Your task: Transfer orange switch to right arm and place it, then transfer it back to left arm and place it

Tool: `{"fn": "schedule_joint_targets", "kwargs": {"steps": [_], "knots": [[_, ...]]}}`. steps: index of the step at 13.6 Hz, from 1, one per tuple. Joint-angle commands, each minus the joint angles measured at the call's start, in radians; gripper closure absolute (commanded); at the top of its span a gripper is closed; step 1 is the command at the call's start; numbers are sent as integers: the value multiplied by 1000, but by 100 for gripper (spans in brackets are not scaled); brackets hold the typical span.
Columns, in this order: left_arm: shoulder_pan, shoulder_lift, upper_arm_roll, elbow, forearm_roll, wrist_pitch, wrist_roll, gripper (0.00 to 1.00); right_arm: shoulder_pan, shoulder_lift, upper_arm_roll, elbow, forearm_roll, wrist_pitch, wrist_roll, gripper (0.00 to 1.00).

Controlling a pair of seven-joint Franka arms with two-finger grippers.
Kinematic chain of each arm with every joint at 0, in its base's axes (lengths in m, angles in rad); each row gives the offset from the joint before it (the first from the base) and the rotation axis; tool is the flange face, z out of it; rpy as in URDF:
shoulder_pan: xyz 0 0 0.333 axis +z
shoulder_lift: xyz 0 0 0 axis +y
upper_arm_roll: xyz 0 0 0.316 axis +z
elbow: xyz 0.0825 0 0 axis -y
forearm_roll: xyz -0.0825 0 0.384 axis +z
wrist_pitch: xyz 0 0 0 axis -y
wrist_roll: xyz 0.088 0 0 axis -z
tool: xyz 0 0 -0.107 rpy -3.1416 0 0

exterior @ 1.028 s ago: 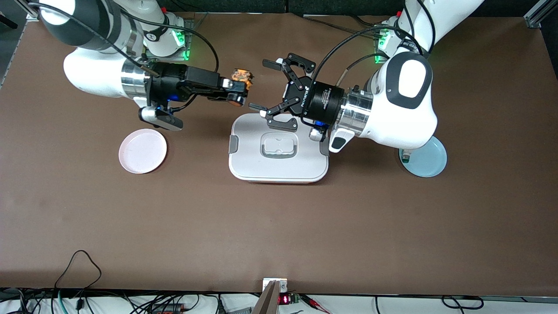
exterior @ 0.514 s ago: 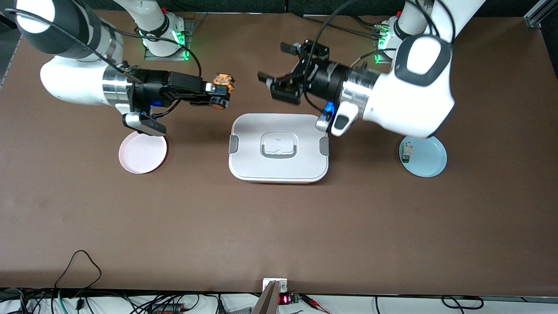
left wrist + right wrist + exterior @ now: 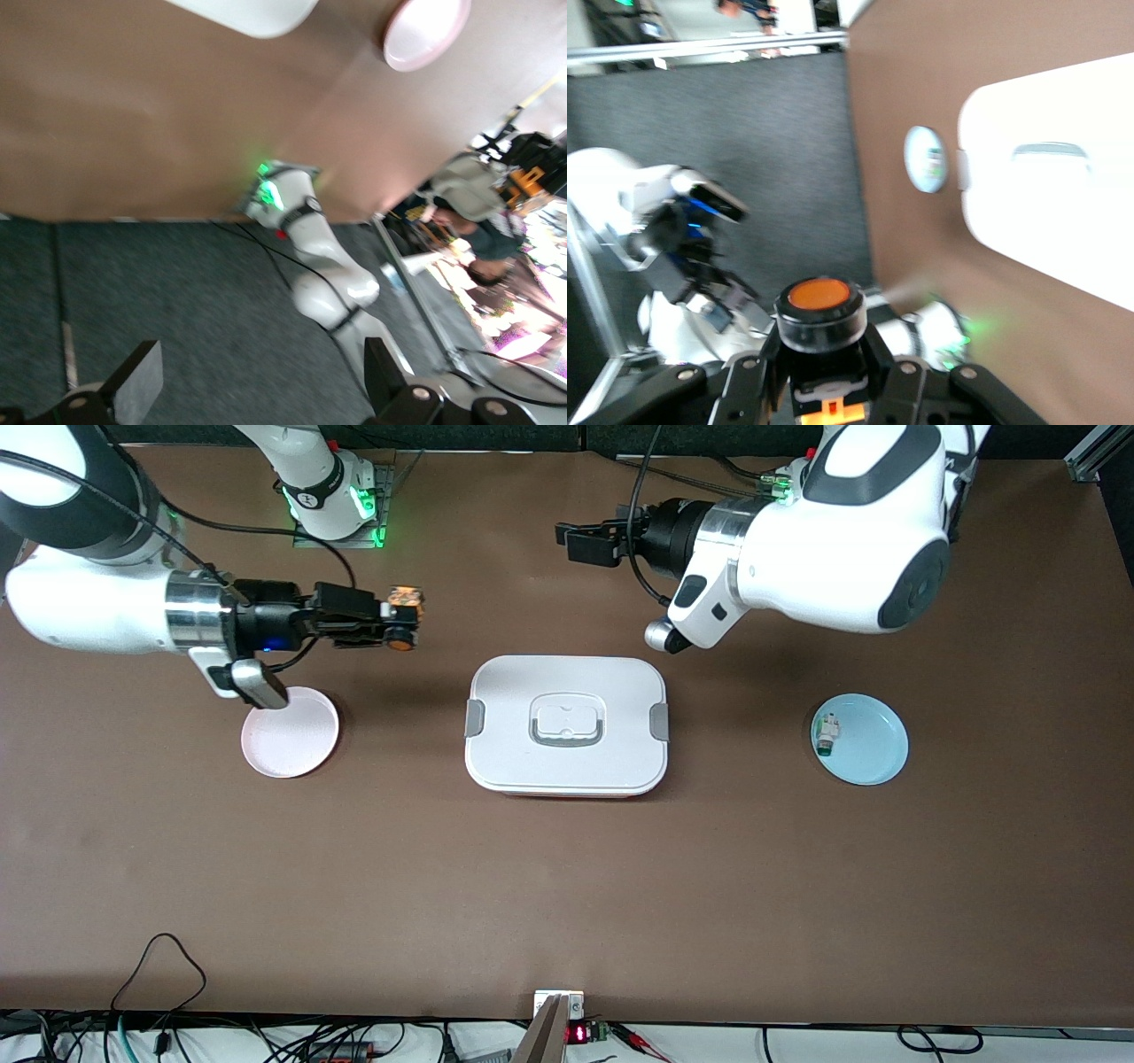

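The orange switch (image 3: 406,600) is a small black part with an orange face, and my right gripper (image 3: 403,613) is shut on it. They hang over the bare table between the pink plate (image 3: 291,732) and the box (image 3: 567,757). In the right wrist view the orange switch (image 3: 819,305) sits upright between the black fingers (image 3: 755,372). My left gripper (image 3: 580,545) hangs open over bare table, off the box and near its own base. Its fingers (image 3: 137,385) stand wide apart with nothing between them.
A blue plate (image 3: 873,744) toward the left arm's end holds a small white-and-green part (image 3: 827,735). The white box with grey latches stands at mid-table. Cables lie along the table edge nearest the front camera.
Both arms have drawn apart. The right gripper carried the switch toward the right arm's end. The left gripper swung off the box toward its base, still open.
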Motion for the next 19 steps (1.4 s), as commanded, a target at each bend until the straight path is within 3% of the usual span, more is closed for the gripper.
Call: {"fn": "schedule_joint_targets", "kwargs": {"steps": [1, 5, 7, 10, 14, 16, 19], "knots": [[-2, -60, -15, -16, 144, -38, 64, 0, -38, -24, 11, -22, -137, -40, -52, 72], [7, -138, -46, -38, 406, -75, 262, 0, -52, -20, 11, -27, -396, -66, -151, 72], [45, -189, -26, -84, 457, -107, 417, 0, -55, -12, 11, -39, -488, -63, -207, 72], [78, -221, 110, -102, 498, -175, 596, 0, -55, -1, 12, -39, -637, -48, -273, 72], [114, -264, 233, -159, 639, -175, 983, 0, -52, 10, 15, -42, -890, -5, -463, 72], [108, -271, 263, -159, 742, -175, 1100, 0, -55, 10, 18, -44, -971, 11, -515, 72], [95, -283, 287, -159, 837, -170, 1111, 0, -86, 10, 18, -93, -1036, 62, -584, 72]]}}
